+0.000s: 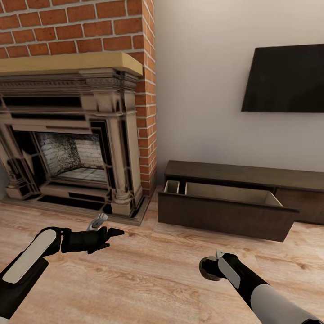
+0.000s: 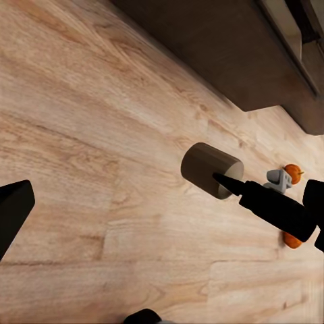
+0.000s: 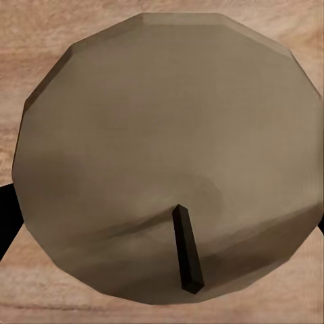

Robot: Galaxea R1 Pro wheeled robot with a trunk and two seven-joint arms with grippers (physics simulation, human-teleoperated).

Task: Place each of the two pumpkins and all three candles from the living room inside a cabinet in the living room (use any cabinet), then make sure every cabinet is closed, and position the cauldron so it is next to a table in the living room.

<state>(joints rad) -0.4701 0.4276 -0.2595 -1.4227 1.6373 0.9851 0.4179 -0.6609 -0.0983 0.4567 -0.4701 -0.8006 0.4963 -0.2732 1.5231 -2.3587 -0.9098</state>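
The cabinet (image 1: pixel 234 198) stands against the white wall to the right of the fireplace (image 1: pixel 72 144), beneath the dark screen (image 1: pixel 285 78). One of its pull-out fronts is drawn forward over the wooden floor (image 1: pixel 148 279), its lighter interior showing; the front's outer corner juts toward the right, while the unit's left end sits just beside the fireplace's stone base. Between that drawn-out front and both arms lies a broad stretch of bare floorboards.

In the head view the right pincer (image 1: pixel 210 268) is low over the floor, well short of the cabinet, clenched around a candle (image 3: pixel 169 155). The right wrist view looks straight onto the candle's rounded grey-beige end with its dark wick (image 3: pixel 187 250), and the dark fingers (image 3: pixel 5 219) show at the candle's sides. The left wrist view sees the same candle as a stubby cylinder held upright at the tip of the right arm, with floor beneath it and the cabinet's dark front edge beyond.

The left pincer (image 1: pixel 110 227) points toward the cabinet and hangs released over open floor, nothing between its fingertips (image 2: pixel 13 209).

Past the right arm in the left wrist view, two orange pumpkins (image 2: pixel 293 171) peek out on the floor, partly hidden, beside a small grey fitting
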